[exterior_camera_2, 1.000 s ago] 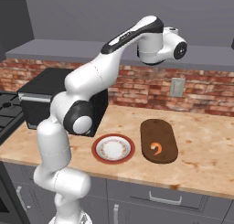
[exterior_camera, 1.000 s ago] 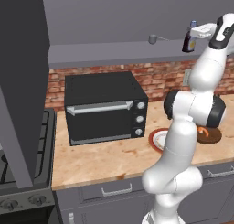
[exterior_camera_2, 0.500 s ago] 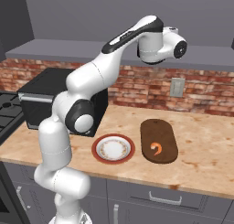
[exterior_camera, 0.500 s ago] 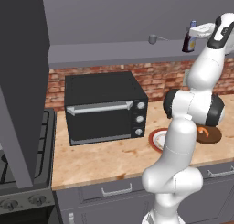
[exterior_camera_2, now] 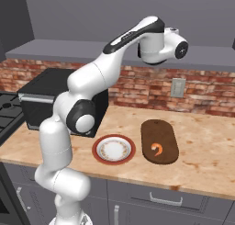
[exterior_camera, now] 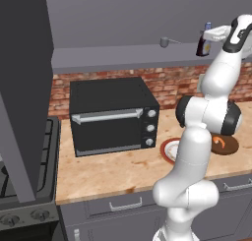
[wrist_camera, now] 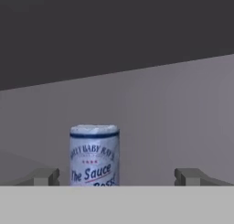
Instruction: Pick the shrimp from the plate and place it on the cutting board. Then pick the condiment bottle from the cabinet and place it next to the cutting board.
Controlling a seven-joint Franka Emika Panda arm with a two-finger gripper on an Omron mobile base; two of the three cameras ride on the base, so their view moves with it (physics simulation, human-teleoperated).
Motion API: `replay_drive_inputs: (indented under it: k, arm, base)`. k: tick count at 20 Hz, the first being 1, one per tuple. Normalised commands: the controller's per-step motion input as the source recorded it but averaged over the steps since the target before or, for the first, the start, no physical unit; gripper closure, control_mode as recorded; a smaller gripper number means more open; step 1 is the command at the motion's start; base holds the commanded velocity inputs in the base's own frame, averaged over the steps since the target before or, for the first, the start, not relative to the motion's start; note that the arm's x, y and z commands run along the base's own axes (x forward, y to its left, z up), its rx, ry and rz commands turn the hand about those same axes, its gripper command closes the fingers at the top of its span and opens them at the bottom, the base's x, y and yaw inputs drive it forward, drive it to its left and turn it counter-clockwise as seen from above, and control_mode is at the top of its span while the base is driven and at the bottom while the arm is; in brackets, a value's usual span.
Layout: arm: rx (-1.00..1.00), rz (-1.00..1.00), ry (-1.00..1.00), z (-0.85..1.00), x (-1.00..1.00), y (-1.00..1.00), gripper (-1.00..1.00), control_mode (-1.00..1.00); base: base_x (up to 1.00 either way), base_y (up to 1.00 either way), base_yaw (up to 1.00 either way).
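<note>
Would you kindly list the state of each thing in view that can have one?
shrimp: lying on the cutting board, off the plate.
plate: bare, on the counter.
condiment bottle: upright, capped, on the cabinet ledge, not gripped.
hand: open, at the bottle.
toaster oven: door closed.

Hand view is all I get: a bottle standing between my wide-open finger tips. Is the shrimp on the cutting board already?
Observer: Yes, the shrimp lies on the cutting board, near its front end.
Operator: Where's the plate?
Observer: The plate sits on the counter beside the board, close to it but not touching.
Operator: What is that bottle standing on?
Observer: The condiment bottle stands upright on the cabinet's long grey ledge, high above the counter, with the open gripper level with it.
</note>
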Motion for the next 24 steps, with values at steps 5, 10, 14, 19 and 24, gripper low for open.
replay_drive_inputs:
  k: [5,10,14,19,24]
  arm:
    - [0.0,0.0,0.0,-0.12,0.05,0.07,-1.0,-1.0]
    - [0.0,0.0,0.0,-0.17,0.09,0.23,1.0,-1.0]
    - [0.0,0.0,0.0,-0.05,0.09,0.17,1.0,-1.0]
    - [0.0,0.0,0.0,0.0,0.0,0.01,1.0,-1.0]
    - [0.0,0.0,0.0,0.03,-0.03,0.0,1.0,-1.0]
  base:
    - [0.0,0.0,0.0]
    - [0.0,0.0,0.0]
    - [0.0,0.0,0.0]
    - [0.0,0.0,0.0]
    - [0.0,0.0,0.0]
